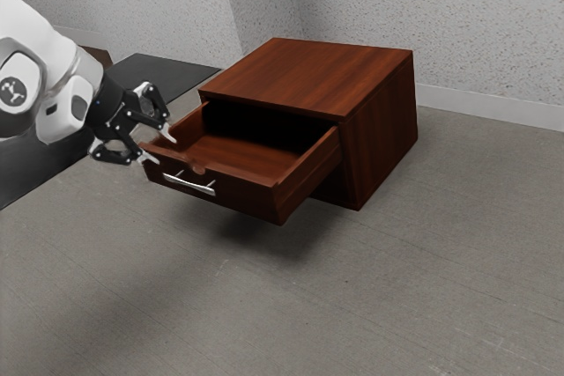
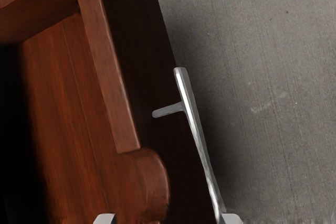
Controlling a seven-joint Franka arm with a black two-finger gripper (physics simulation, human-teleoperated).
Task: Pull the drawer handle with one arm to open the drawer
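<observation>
The dark wooden cabinet stands on the floor with its drawer pulled well out toward the exterior view's left. A silver bar handle runs across the drawer's front panel. My black gripper hovers at the drawer's front corner, just above the handle's end, open. In the wrist view the handle and the front panel's top edge lie below my hand. Two grey fingertips straddle the panel and the handle's end without visibly clamping either.
Grey floor spreads around the cabinet, free in front and to the exterior view's right. A dark mat lies behind my arm. Speckled walls meet in a corner behind the cabinet.
</observation>
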